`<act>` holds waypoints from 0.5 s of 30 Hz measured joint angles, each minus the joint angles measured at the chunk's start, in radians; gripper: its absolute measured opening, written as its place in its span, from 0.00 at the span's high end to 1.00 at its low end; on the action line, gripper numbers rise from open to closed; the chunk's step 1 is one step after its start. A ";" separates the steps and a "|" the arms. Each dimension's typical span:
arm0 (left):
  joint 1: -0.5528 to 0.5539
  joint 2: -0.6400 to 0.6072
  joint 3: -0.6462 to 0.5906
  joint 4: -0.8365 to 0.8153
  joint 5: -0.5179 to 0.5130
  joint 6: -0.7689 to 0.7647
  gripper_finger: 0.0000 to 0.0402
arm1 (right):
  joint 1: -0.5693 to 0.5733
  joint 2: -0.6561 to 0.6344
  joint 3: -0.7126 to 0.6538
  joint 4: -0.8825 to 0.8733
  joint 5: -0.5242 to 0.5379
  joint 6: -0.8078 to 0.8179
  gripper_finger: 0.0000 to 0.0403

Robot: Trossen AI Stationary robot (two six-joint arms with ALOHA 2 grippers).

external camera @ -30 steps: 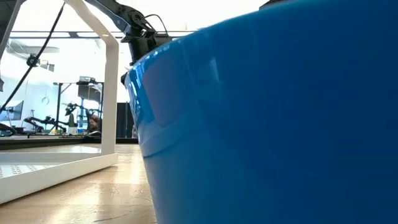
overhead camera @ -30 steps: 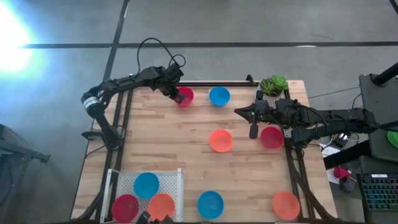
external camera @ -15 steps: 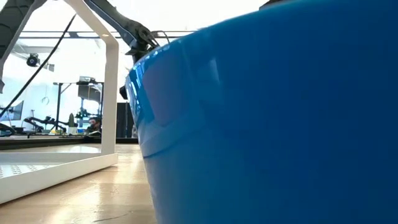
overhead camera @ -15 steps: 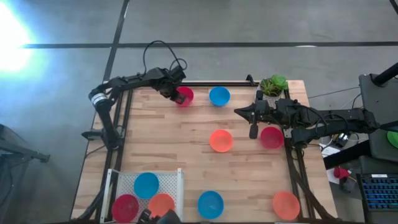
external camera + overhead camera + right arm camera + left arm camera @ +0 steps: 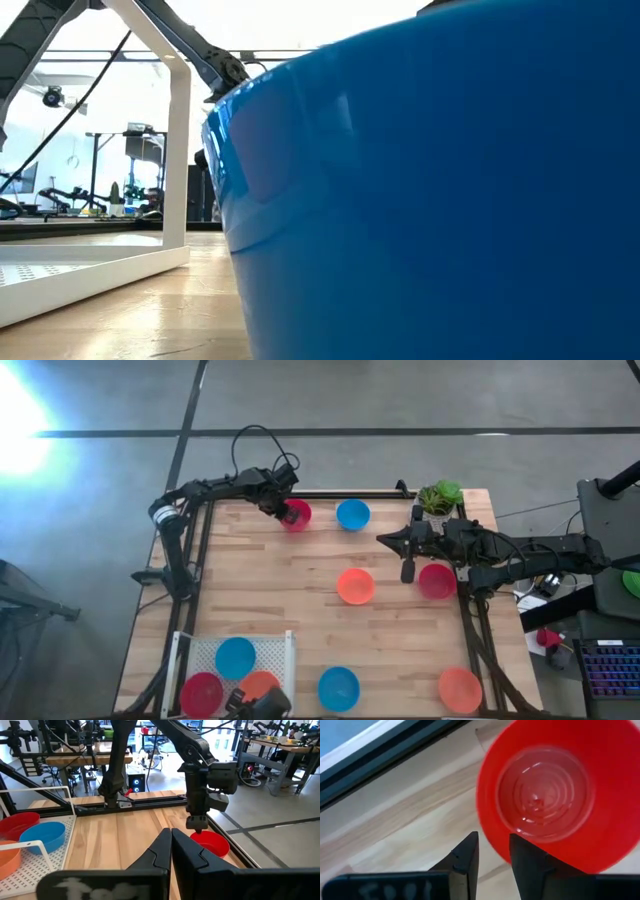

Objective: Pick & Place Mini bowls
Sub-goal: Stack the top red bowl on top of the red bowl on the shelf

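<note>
A red mini bowl point(image 5: 297, 514) stands upright near the table's far edge, left of a blue one point(image 5: 352, 514). My left gripper point(image 5: 283, 512) points down over its left rim. In the left wrist view the gripper point(image 5: 493, 857) is open, with one finger over the red bowl's point(image 5: 545, 795) inside and the other outside the rim; I see no touch. My right gripper point(image 5: 381, 540) waits shut and level above the table's right half, seen also in its wrist view point(image 5: 171, 837).
Loose bowls: orange point(image 5: 355, 586) mid-table, red point(image 5: 436, 580) under the right arm, blue point(image 5: 338, 688) and orange point(image 5: 460, 690) at the near edge. A white rack point(image 5: 285, 660) near left holds three bowls. A potted plant point(image 5: 438, 497) stands far right. The near blue bowl point(image 5: 430, 200) fills the low view.
My left gripper has come down toward the red bowl at the far edge, staying open; the arm's elbow has swung toward the table. The bowl has stayed in place.
</note>
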 joint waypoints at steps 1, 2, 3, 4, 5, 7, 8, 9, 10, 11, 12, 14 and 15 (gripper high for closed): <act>0.001 0.003 0.000 0.007 0.009 -0.001 0.75 | 0.000 0.000 0.000 0.000 0.000 0.000 0.98; 0.003 0.006 0.000 0.008 0.020 -0.006 0.75 | 0.000 0.000 0.000 0.000 0.000 0.000 0.98; 0.003 0.010 0.000 0.006 0.027 -0.016 0.75 | 0.000 0.000 0.000 0.000 0.000 0.000 0.98; 0.003 0.016 0.000 0.006 0.031 -0.023 0.75 | 0.000 0.000 0.000 0.000 0.000 0.000 0.98; 0.003 0.022 0.000 0.007 0.036 -0.028 0.75 | 0.000 0.000 0.000 0.000 0.000 0.000 0.98; 0.005 0.034 0.000 0.006 0.043 -0.026 0.75 | 0.000 0.000 0.000 0.000 0.000 -0.001 0.98; 0.005 0.039 0.000 0.007 0.044 -0.023 0.75 | 0.000 0.000 0.000 0.000 0.000 -0.004 0.98; 0.005 0.041 0.000 0.009 0.045 -0.018 0.75 | 0.000 0.000 0.000 0.001 0.000 -0.011 0.98; 0.005 0.042 0.000 0.008 0.048 -0.015 0.75 | 0.000 0.000 0.000 0.000 0.000 -0.015 0.98; 0.005 0.042 0.000 0.009 0.049 -0.015 0.75 | 0.000 0.000 0.000 0.001 0.000 -0.018 0.98; 0.005 0.042 0.000 0.010 0.051 -0.015 0.75 | 0.000 0.000 0.000 0.001 0.000 -0.018 0.98; 0.005 0.042 0.000 0.009 0.052 -0.015 0.75 | 0.000 0.000 0.000 0.001 0.000 -0.018 0.98; 0.005 0.043 0.000 0.008 0.052 -0.015 0.76 | 0.000 0.000 0.000 0.001 0.000 -0.018 0.98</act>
